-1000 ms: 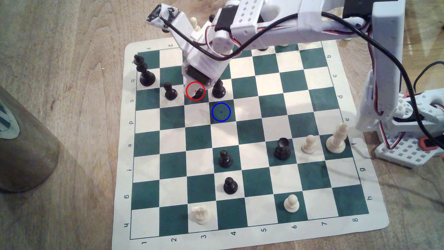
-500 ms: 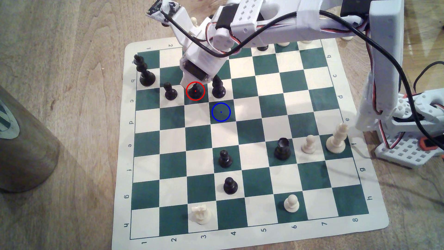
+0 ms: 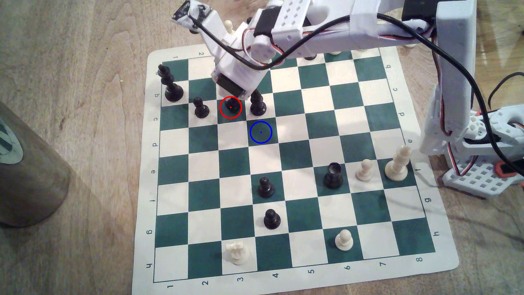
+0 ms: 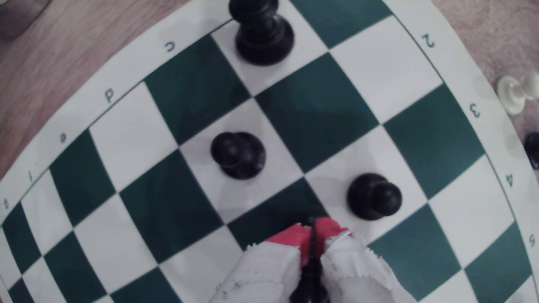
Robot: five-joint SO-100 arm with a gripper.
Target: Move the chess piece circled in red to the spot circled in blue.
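Wood-grain tabletop is seen beneath the chessboard (image 3: 368,181). Since a second ago the gripper (image 4: 312,241) has stayed at about the same height, its red-tipped jaws closed on the black bishop (image 3: 231,105), seemingly still on the red-ringed square; the blue-ringed square (image 3: 261,132), diagonally nearer and rightward in the exterior view, is unoccupied.

One chessboard (image 3: 317,99). Seven black pieces in plain sight: three black pawns (image 3: 201,108) (image 3: 265,187) (image 3: 271,219), two bishops, the red-ringed bishop (image 3: 231,105) and its twin (image 3: 257,103), one king (image 3: 170,85), one crown-topped piece (image 3: 333,176). Four cream ones — two cream pawns (image 3: 364,170) (image 3: 344,240), one tall piece (image 3: 397,164), one squat piece (image 3: 237,253). Others hide behind the arm (image 3: 326,37) — uncountable. One blue ring (image 3: 261,132).
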